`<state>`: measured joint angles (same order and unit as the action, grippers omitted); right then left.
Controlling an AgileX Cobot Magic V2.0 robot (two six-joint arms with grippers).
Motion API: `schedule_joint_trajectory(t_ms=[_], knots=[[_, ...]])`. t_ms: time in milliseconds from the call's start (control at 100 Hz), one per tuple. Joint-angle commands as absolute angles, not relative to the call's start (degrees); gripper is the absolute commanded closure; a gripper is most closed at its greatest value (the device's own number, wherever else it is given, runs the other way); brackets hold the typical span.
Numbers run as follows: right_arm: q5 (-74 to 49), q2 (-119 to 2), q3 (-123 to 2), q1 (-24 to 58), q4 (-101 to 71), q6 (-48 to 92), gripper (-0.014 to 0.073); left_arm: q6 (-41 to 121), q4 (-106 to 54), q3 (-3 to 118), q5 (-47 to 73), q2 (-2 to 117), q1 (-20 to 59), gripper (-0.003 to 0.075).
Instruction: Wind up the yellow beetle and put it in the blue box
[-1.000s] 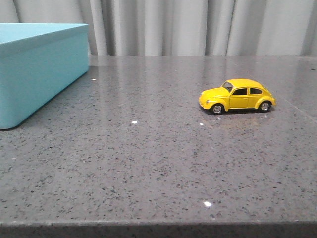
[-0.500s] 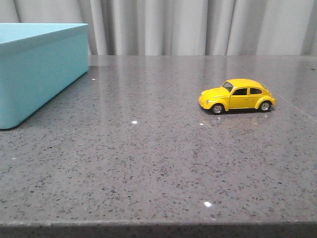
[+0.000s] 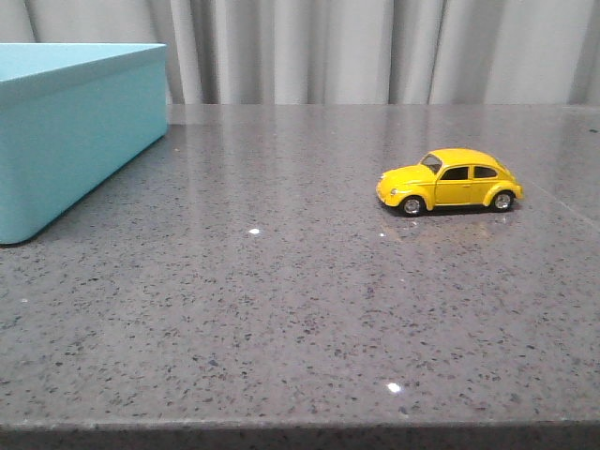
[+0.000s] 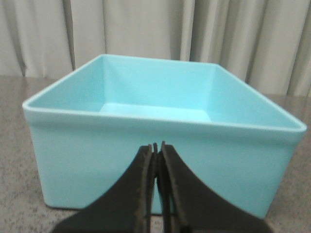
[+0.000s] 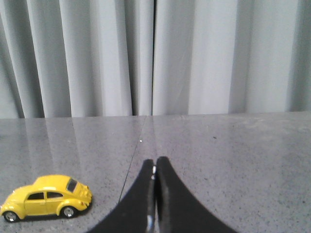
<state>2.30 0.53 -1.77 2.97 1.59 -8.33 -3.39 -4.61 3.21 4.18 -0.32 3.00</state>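
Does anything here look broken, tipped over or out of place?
Nothing stands out. The beetle sits upright on its wheels on the table, and the box stands open and empty to its left, apart from it. No damage shows.

We see a grey speckled stone tabletop (image 3: pixel 281 309) filling most of the front view, polished enough to carry soft reflections and a few small bright glints of light. Its near edge runs across the bottom as a darker band. A thin straight seam (image 5: pixel 132 160) crosses the surface in the right wrist view. Behind the table hangs a pale grey-white curtain (image 3: pixel 375 52) in long vertical folds, covering the whole back of the scene. No dark gap shows in the curtain. The light is even and soft
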Motion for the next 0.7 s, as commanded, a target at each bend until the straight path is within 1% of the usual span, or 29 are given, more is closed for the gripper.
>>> schedule_joint_trajectory(t_ms=[0,100,380,690], knots=[[2.92,-2.10,-6.88,2.87,1.59,-8.19,0.0652,-3.83,-5.01,7.84,-1.05,2.10,2.71,0.0739],[-0.80,-5.71,-10.81,2.87,1.59,-8.19,0.0652,-3.83,-5.01,11.59,-1.05,6.02,2.71,0.0739],[-4.55,-15.38,-19.50,2.87,1.64,-8.09,0.0652,-3.83,-5.01,21.08,-1.05,17.74,2.71,0.0739],[-9.88,-29.29,-29.23,2.94,1.64,-8.02,0.0652,-3.83,-5.01,26.24,-1.05,25.65,2.71,0.0739]])
